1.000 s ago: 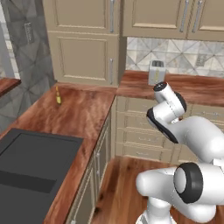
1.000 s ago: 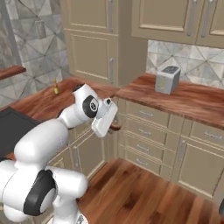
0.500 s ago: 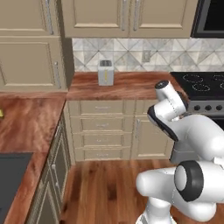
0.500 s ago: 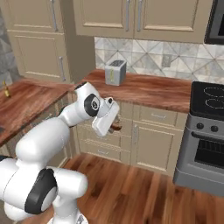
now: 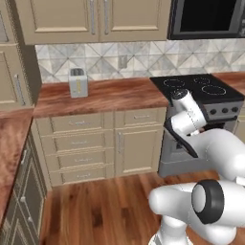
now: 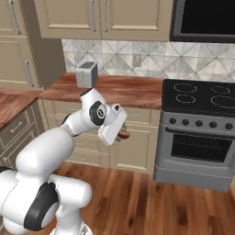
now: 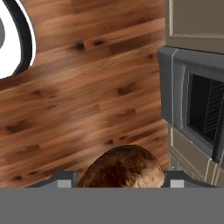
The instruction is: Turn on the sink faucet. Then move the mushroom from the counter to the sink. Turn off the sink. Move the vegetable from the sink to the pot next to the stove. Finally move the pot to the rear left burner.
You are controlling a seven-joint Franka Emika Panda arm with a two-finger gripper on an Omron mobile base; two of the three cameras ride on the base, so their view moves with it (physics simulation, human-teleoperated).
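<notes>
A brown round mushroom (image 7: 120,168) sits between my two dark fingertips in the hand view, and my gripper (image 7: 120,180) is shut on it above the wooden floor. From the right base view the mushroom (image 6: 123,134) shows as a brown lump under the white hand, with the gripper (image 6: 121,133) held at drawer height in front of the cabinets. The black stove (image 5: 201,88) stands to the right, its rear left burner (image 6: 186,86) bare. In the left base view my arm (image 5: 189,119) rises in front of the stove.
A silver toaster (image 5: 76,82) stands on the wooden counter (image 6: 128,89) left of the stove. The oven door (image 7: 192,109) is close on the hand view's right. A microwave (image 5: 206,16) hangs above the stove. Open wooden floor (image 6: 137,197) lies before the cabinets.
Both base views have swung right, from the corner counter with the sink to the toaster counter and stove, so the base has turned. The arm keeps its pose.
</notes>
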